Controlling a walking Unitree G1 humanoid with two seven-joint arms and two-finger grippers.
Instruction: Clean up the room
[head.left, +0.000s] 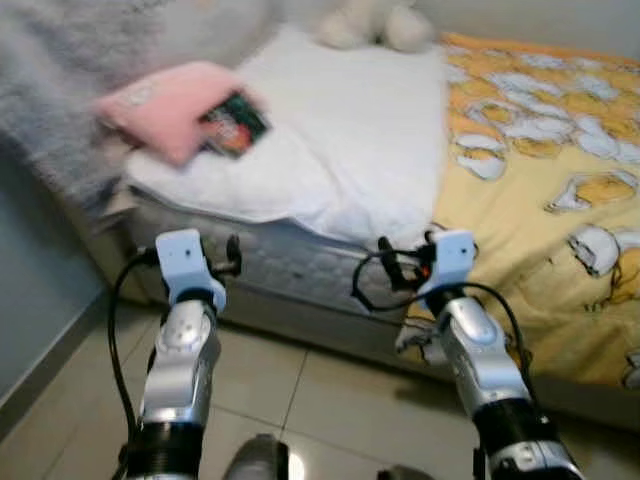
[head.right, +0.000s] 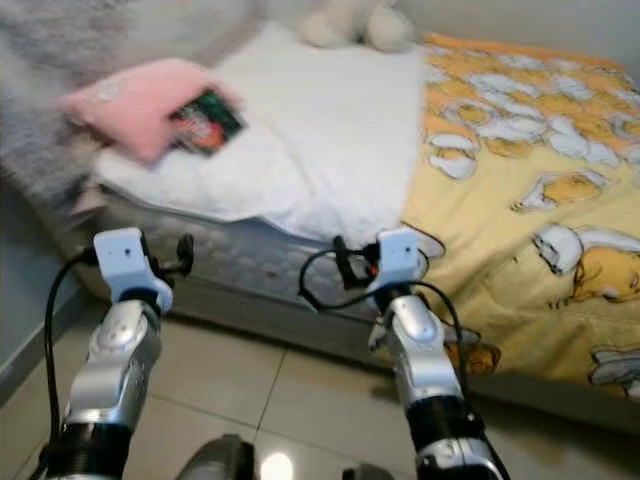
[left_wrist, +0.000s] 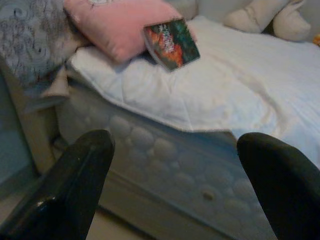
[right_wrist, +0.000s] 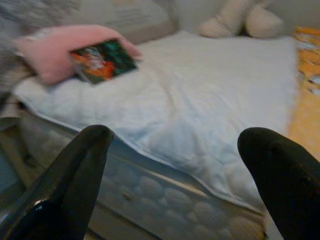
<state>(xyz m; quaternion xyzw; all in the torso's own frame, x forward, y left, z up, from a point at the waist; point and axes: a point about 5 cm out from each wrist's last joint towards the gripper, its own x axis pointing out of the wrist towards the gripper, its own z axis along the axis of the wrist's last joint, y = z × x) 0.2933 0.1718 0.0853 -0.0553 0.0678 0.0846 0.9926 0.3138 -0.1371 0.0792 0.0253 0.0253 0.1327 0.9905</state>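
A book with a green and orange cover (head.left: 233, 124) leans on a pink pillow (head.left: 165, 103) at the left side of the bed, on a white quilt (head.left: 350, 130). Both arms are raised in front of the mattress edge (head.left: 290, 262), short of the bed. My left gripper (left_wrist: 175, 185) is open with nothing between its fingers and faces the mattress side below the book (left_wrist: 171, 43). My right gripper (right_wrist: 175, 185) is open too and empty, facing the white quilt (right_wrist: 200, 100), with the book (right_wrist: 102, 61) further off.
A yellow blanket with a cartoon print (head.left: 540, 170) covers the right part of the bed. A cream stuffed toy (head.left: 375, 25) lies at the head. A grey fuzzy throw (head.left: 60, 80) hangs at the left. Tiled floor (head.left: 300, 390) lies below me.
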